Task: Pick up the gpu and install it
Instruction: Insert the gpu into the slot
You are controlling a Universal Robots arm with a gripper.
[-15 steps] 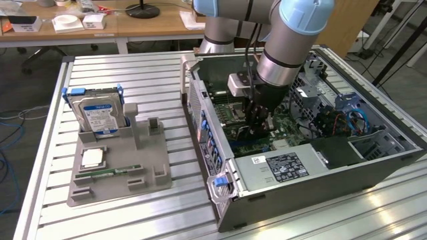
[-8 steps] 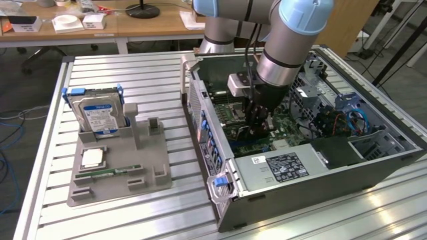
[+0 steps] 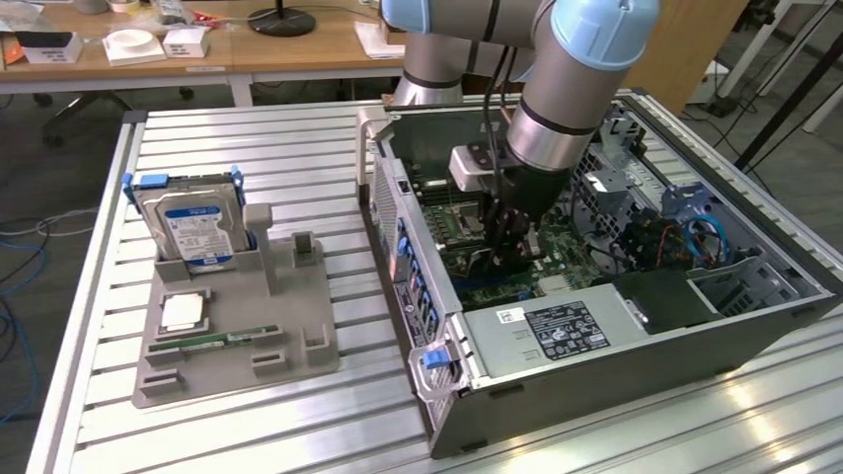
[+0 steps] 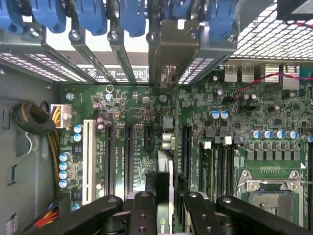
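I am reaching into the open computer case (image 3: pixel 737 326), my gripper (image 4: pixel 165 205) clamping the gpu (image 4: pixel 164 169) edge-on between my fingers (image 4: pixel 142 215), its metal bracket (image 4: pixel 172 46) toward twelve o'clock over the green motherboard (image 4: pixel 122 105).

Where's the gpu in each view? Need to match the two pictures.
Exterior view: the gpu is inside the open computer case, held edge-on at the claw just above the motherboard.
Wrist view: the gpu is the dark card running out from between the claw's fingers toward the rear slot brackets.
Shared landmark: the green motherboard under the card.
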